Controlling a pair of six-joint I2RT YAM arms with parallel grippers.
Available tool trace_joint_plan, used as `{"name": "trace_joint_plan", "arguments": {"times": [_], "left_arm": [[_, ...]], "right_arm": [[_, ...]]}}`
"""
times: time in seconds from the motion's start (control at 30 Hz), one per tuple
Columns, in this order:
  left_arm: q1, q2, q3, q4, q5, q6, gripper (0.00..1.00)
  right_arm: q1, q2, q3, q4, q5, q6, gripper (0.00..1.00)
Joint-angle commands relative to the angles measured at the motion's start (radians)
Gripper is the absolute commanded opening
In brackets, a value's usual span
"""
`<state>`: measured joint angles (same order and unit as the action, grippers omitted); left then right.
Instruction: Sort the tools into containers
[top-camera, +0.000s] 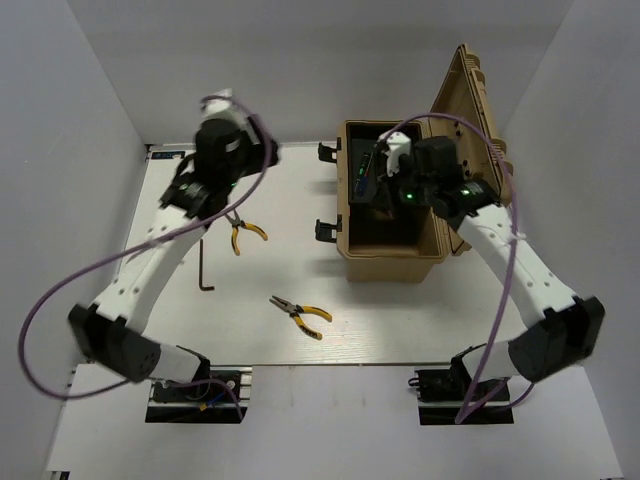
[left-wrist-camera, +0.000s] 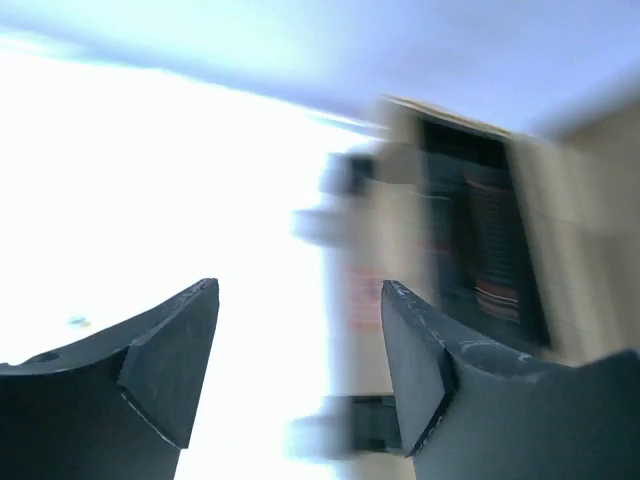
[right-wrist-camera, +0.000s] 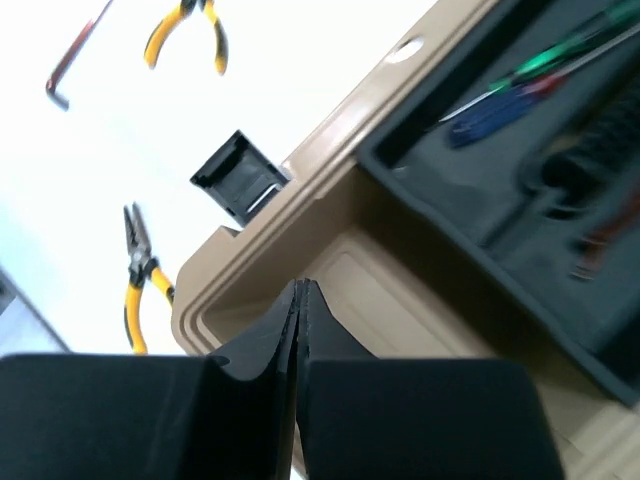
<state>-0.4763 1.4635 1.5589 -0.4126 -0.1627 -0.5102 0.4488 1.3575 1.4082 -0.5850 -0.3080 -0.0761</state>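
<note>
Two yellow-handled pliers lie on the white table, one near my left arm and one nearer the front; both show in the right wrist view. A dark L-shaped hex key lies left of them, also in the right wrist view. A green-handled screwdriver and a blue/red-handled screwdriver lie in the black tray of the open tan toolbox. My right gripper is shut and empty above the box. My left gripper is open and empty, raised above the table, its view blurred.
The toolbox lid stands open at the back right. Two black latches stick out of the box's left side. White walls enclose the table. The box shows blurred in the left wrist view.
</note>
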Motion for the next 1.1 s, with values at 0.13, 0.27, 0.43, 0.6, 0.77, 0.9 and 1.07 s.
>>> {"name": "trace_joint_plan", "arguments": {"times": [0.13, 0.27, 0.43, 0.6, 0.77, 0.9, 1.07], "left_arm": [[0.313, -0.069, -0.412, -0.262, -0.219, 0.119, 0.75], [0.453, -0.025, -0.549, -0.190, -0.100, 0.130, 0.66], [0.531, 0.055, -0.592, -0.172, -0.051, 0.151, 0.67], [0.555, 0.103, -0.629, -0.137, 0.007, 0.182, 0.66], [0.573, 0.168, -0.620, -0.126, 0.052, 0.193, 0.60], [0.573, 0.178, -0.629, -0.117, 0.072, 0.211, 0.56], [0.573, 0.178, -0.639, -0.117, 0.051, 0.220, 0.41]], "right_arm": [[0.128, 0.137, 0.032, 0.016, -0.008, 0.041, 0.00], [0.148, 0.129, 0.005, 0.033, 0.012, 0.039, 0.00], [0.145, 0.103, -0.034, 0.057, 0.033, 0.041, 0.00], [0.149, 0.104, -0.043, 0.071, 0.032, 0.047, 0.00], [0.145, 0.094, -0.049, 0.071, 0.024, 0.052, 0.00], [0.146, 0.084, -0.055, 0.079, 0.023, 0.055, 0.00], [0.142, 0.069, -0.061, 0.080, 0.015, 0.062, 0.00]]}}
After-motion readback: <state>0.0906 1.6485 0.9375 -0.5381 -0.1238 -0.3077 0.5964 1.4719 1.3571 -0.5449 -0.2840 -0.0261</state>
